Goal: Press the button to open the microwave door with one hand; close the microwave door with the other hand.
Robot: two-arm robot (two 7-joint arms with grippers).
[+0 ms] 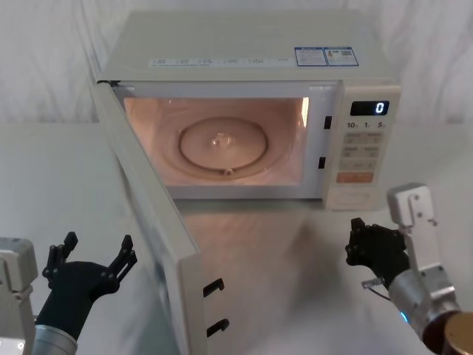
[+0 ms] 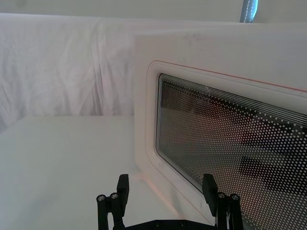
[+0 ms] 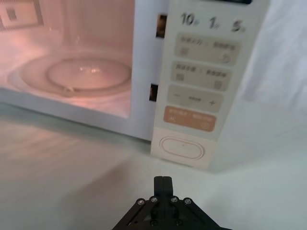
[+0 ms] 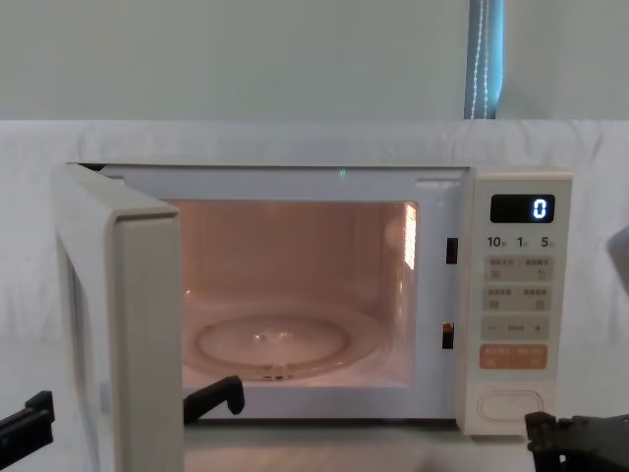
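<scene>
Microwave door (image 1: 151,222) stands open, we see.
Our left end effector (image 1: 92,255) spreads wide outside it; our right end effector (image 1: 369,248), pinched closed, hangs before the button (image 3: 182,148).

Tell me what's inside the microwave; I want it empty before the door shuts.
Inside the microwave, a bare glass turntable sits under the lit cavity. The open door hides the cavity's left wall.

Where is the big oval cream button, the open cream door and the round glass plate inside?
Big cream oval button (image 3: 182,148), right wrist view, middle of the key.
Open cream microwave door (image 1: 151,214), head view, inner face.
Round glass turntable plate (image 4: 270,342), chest view, its centre.
</scene>
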